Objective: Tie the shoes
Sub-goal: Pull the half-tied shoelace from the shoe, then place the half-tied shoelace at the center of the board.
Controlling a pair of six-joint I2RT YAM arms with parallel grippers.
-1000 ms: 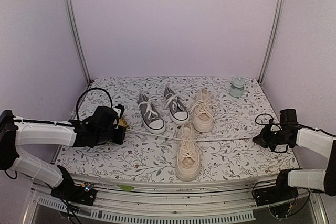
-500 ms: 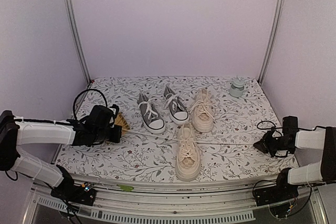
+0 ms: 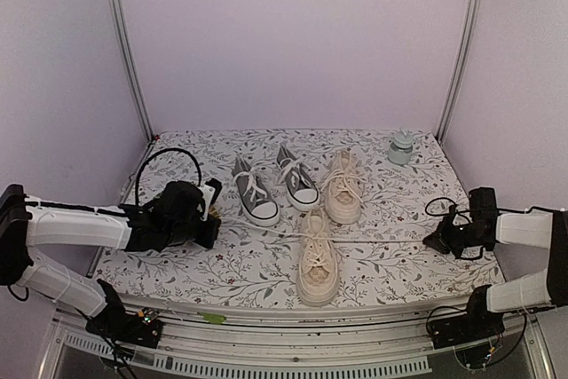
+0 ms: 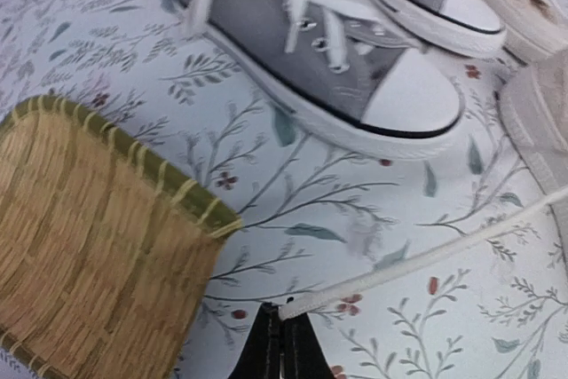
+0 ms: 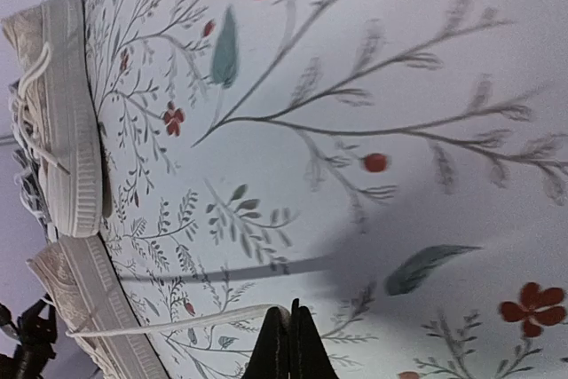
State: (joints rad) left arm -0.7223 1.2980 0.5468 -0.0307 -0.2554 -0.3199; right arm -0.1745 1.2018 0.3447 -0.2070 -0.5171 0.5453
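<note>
Slippage is what I am fearing: left tool [image 4: 282, 336] and right tool [image 5: 291, 336] are each pinching just a lace [image 4: 426, 255] tip, so pulling harder risks losing one.

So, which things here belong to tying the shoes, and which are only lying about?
For the job: grey shoes, cream shoes, stretched lace, left gripper and right gripper pinching its ends.
Lying about: woven basket, small pale jar.
</note>
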